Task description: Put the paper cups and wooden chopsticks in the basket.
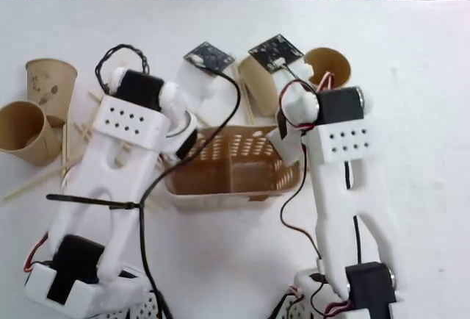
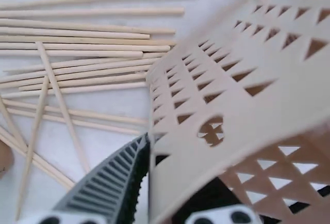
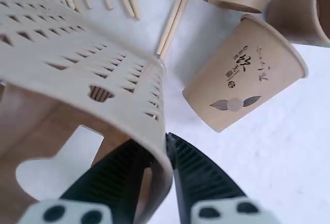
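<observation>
At the far left of the tabletop (image 1: 411, 76), two paper cups (image 1: 50, 84) are sitting close together, one upright and one lying on its side. Just beside them the wooden chopsticks (image 2: 77, 43) are lying loose, some parallel and some crossing.

The left gripper (image 2: 160, 167) is straddling the left wall of the basket (image 1: 231, 190). One ribbed jaw is outside and the other inside, and they are pinching that wall.

In the middle, the perforated plastic basket is standing upright between the two arms, and the cups and chopsticks are all lying outside it.

The right gripper (image 3: 157, 152) is pinching the basket's right wall near the rim in the same way. Just beyond it a printed cup (image 3: 242, 74) is lying on its side, with more cups behind.

The cups are likely light and thin-walled, so a firm squeeze is risking a crushed rim. A gentle pinch over the lip, one jaw inside, looks safest. The chopsticks are stiff, slim and apt to roll, so taking them across the middle, singly or in a small bundle, seems best.
</observation>
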Available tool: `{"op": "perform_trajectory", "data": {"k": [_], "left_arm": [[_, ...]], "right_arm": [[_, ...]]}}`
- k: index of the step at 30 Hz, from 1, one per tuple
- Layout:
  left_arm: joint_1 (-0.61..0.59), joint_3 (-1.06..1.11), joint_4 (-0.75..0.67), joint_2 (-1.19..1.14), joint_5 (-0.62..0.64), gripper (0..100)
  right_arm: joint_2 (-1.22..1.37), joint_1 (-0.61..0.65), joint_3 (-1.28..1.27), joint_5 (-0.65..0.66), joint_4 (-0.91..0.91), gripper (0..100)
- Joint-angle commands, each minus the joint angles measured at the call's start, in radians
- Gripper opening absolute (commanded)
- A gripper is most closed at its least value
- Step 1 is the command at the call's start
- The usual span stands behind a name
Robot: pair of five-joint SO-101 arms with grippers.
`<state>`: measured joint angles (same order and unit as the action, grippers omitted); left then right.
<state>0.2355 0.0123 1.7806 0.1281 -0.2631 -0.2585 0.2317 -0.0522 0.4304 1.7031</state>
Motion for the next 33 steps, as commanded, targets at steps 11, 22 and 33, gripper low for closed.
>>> {"op": "perform_trajectory", "data": {"k": [11, 22, 33], "left_arm": [[0.154, 0.137, 0.014, 0.139, 0.094, 6], [-0.016, 0.058, 0.008, 0.153, 0.127, 18], [-0.013, -0.058, 0.008, 0.159, 0.089, 18]], "right_arm": [[0.036, 0.001, 0.035, 0.028, 0.015, 2.0], [0.036, -0.001, 0.037, 0.046, -0.005, 5.3], [-0.125, 0.002, 0.112, 0.043, 0.015, 17.5]]}}
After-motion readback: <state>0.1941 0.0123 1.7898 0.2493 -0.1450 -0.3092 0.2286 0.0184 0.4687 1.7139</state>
